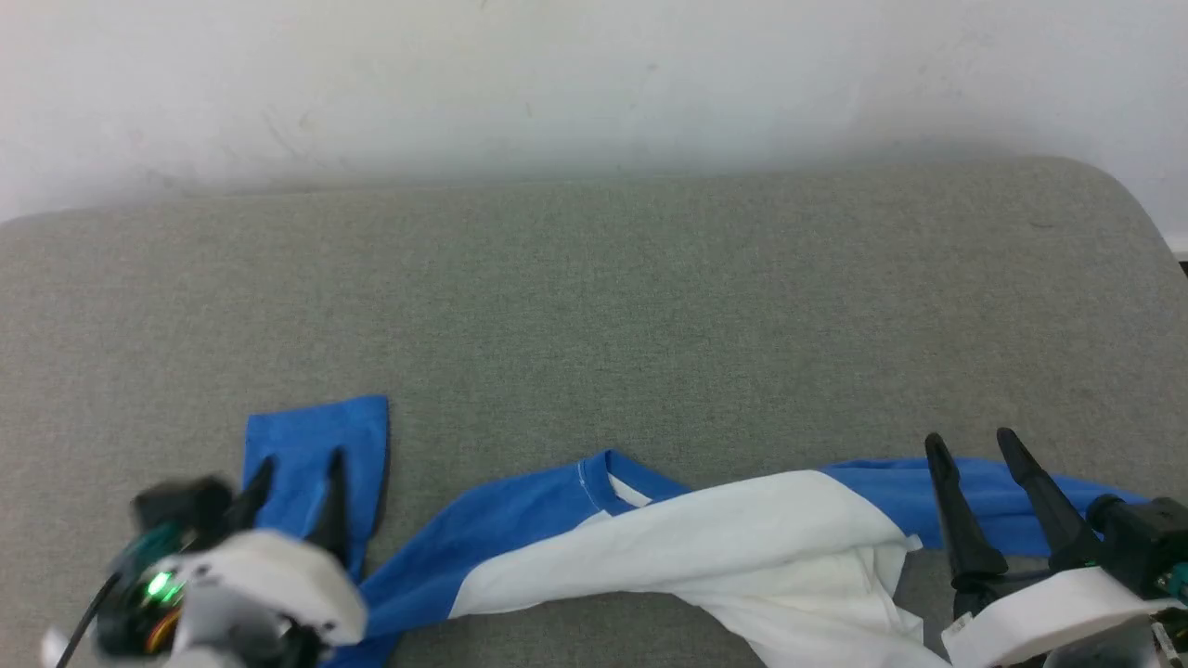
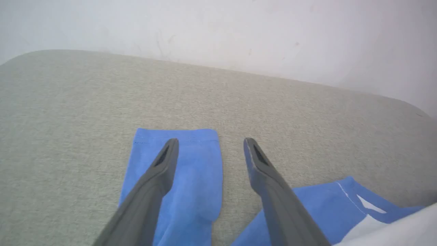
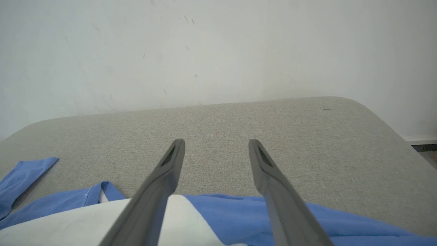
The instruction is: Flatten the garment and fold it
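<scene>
The garment (image 1: 705, 538), a white shirt with bright blue sleeves and blue neckline (image 1: 608, 468), lies bunched along the near edge of the grey cushion. One blue sleeve (image 1: 320, 445) lies flat at the left, its cuff (image 2: 177, 135) pointing to the wall. My left gripper (image 1: 299, 462) hovers over that sleeve, open, with nothing between its fingers; the left wrist view shows the gripper (image 2: 210, 140) spread above the sleeve. My right gripper (image 1: 970, 441) stands open over the other blue sleeve (image 1: 984, 506) at the right, and again as the gripper (image 3: 216, 141) in the right wrist view, above the garment (image 3: 232, 218).
The grey fabric cushion (image 1: 594, 297) stretches bare from the garment to the white wall (image 1: 594, 74) behind it. Its rounded right corner (image 1: 1128, 199) drops off near a strip of floor (image 3: 425, 148).
</scene>
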Tool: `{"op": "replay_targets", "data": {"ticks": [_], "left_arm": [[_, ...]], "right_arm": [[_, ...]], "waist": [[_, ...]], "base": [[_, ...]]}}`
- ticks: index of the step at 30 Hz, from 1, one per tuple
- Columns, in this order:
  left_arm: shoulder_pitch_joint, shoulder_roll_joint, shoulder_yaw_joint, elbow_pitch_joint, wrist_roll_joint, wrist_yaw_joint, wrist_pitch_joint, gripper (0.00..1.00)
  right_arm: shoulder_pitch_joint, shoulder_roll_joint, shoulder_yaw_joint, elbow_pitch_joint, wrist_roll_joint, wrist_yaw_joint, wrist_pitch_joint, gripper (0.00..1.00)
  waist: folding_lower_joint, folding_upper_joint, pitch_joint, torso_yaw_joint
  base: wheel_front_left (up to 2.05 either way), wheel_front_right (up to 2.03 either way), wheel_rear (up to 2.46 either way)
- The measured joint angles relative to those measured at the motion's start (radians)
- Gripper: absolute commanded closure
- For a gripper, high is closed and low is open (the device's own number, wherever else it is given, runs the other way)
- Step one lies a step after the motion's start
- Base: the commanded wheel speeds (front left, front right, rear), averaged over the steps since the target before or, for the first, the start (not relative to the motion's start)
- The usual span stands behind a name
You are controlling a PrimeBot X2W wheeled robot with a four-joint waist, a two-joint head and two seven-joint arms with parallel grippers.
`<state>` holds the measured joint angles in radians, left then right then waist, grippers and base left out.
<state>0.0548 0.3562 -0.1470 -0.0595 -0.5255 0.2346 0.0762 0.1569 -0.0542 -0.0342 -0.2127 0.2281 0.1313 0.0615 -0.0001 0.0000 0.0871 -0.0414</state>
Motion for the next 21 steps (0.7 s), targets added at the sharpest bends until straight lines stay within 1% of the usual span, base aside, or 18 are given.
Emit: {"op": "replay_targets", "data": {"ticks": [3,5,10,13,17,19,20,21], "left_arm": [[-0.106,0.013,-0.098,0.009,0.020,-0.071,0.093,0.00],[-0.180,0.016,-0.168,0.029,0.029,-0.128,0.166,0.00],[-0.330,0.028,-0.304,0.140,0.053,-0.248,0.337,0.00],[-0.384,0.030,-0.348,0.219,0.054,-0.288,0.421,0.00],[-0.421,0.062,-0.397,0.309,0.059,-0.318,0.528,0.00],[-0.442,0.072,-0.414,0.329,0.048,-0.329,0.595,0.00],[-0.455,0.080,-0.424,0.329,0.045,-0.333,0.626,0.10],[-0.467,0.088,-0.436,0.328,0.042,-0.339,0.654,0.56]], "right_arm": [[-0.001,0.000,0.004,-0.001,0.000,0.000,0.001,0.00],[-0.003,0.000,0.006,-0.001,0.000,0.000,0.006,0.00],[-0.021,0.001,0.020,0.005,0.001,0.000,0.007,0.00],[-0.034,0.001,0.025,0.019,0.002,0.000,0.004,0.00],[-0.045,0.001,0.030,0.045,0.011,0.000,-0.007,0.00],[-0.046,0.001,0.029,0.056,0.012,0.000,-0.013,0.00],[-0.046,0.001,0.028,0.061,0.012,0.000,-0.015,0.00],[-0.046,0.001,0.028,0.066,0.014,0.000,-0.019,0.00]], "waist": [[0.0002,0.0000,0.009,-0.007],[0.0001,0.0000,0.017,-0.015],[0.0002,0.0000,0.037,-0.046],[0.0002,0.0000,0.051,-0.071],[0.0002,0.0000,0.065,-0.109],[0.0001,0.0000,0.071,-0.126],[0.0000,0.0000,0.074,-0.134],[0.0000,0.0000,0.077,-0.141]], "base": [[0.00,0.00,0.00],[0.00,0.00,0.00],[0.00,0.00,0.00],[0.00,0.00,0.00],[0.00,0.00,0.00],[0.00,0.00,0.00],[0.00,0.00,0.00],[0.00,0.00,0.00]]}}
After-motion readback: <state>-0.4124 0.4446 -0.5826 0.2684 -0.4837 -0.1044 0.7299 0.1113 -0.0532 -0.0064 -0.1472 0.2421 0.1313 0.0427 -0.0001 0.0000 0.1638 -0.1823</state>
